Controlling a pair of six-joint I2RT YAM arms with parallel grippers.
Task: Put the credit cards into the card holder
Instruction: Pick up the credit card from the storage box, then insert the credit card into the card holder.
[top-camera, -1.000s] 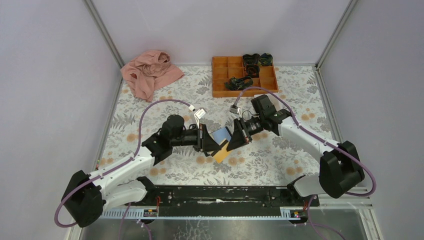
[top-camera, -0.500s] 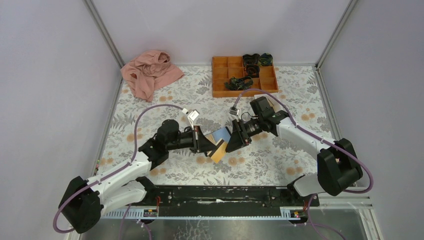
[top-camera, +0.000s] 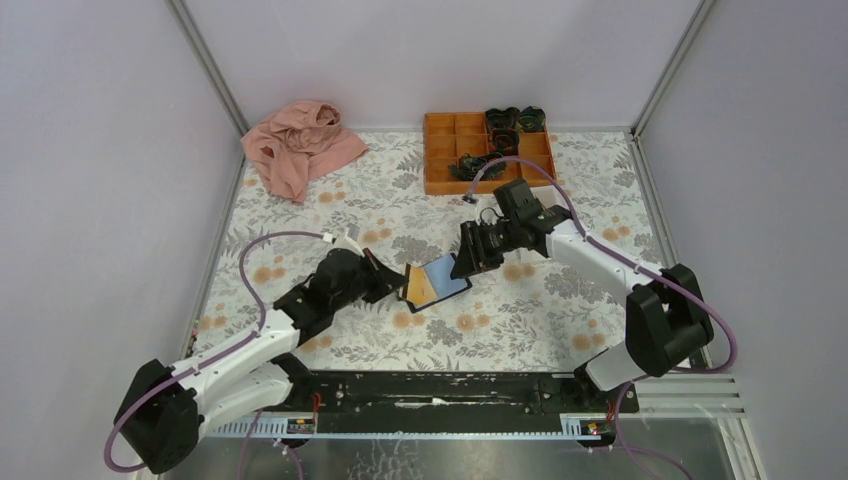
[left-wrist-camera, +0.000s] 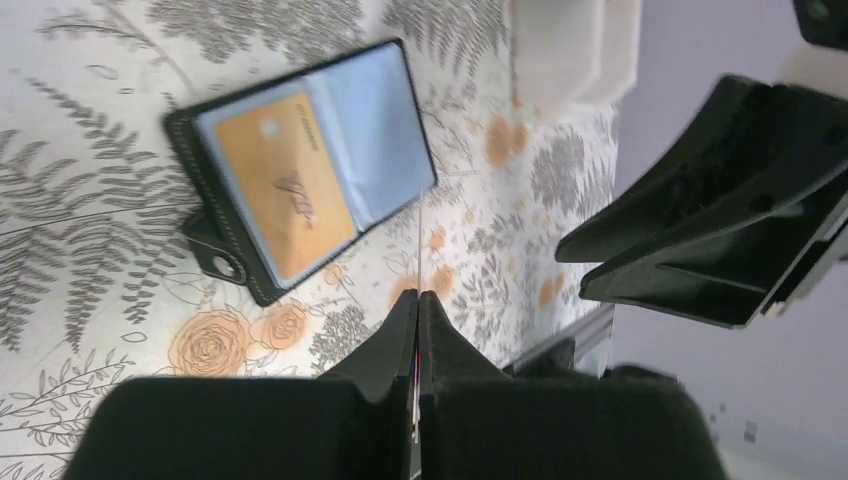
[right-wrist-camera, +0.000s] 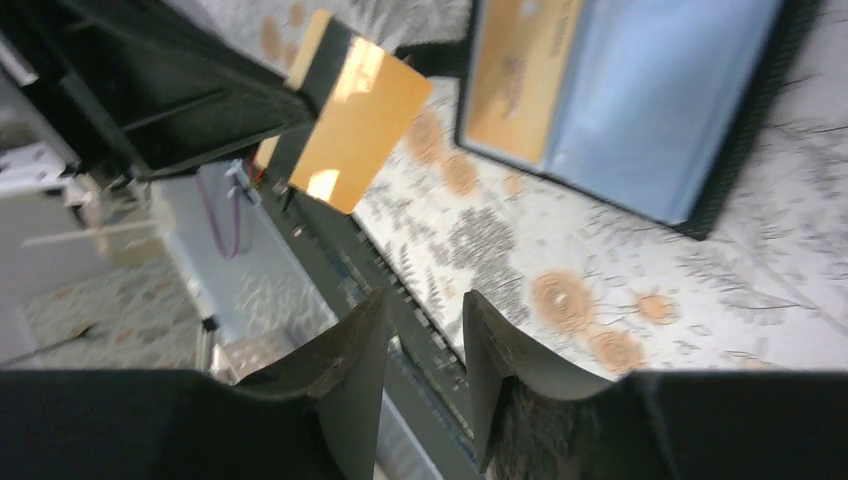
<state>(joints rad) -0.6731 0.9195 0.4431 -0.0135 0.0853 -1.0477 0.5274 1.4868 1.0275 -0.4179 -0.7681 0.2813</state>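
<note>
1 card (left-wrist-camera: 283, 198) in holder (top-camera: 447, 278); left claw (left-wrist-camera: 418, 300) pinches 2nd card (right-wrist-camera: 360, 110), right claw (right-wrist-camera: 422, 300) open, empty. Next: feed its edge into blue pocket (left-wrist-camera: 375, 130).

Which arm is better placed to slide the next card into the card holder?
Left. The left gripper is shut on an orange card beside the open card holder; the right gripper is open and empty.

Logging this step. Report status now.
Left gripper shut on orange card. Right gripper open, empty. Card holder open flat, another card in its pocket. Nothing between card and holder.
</note>
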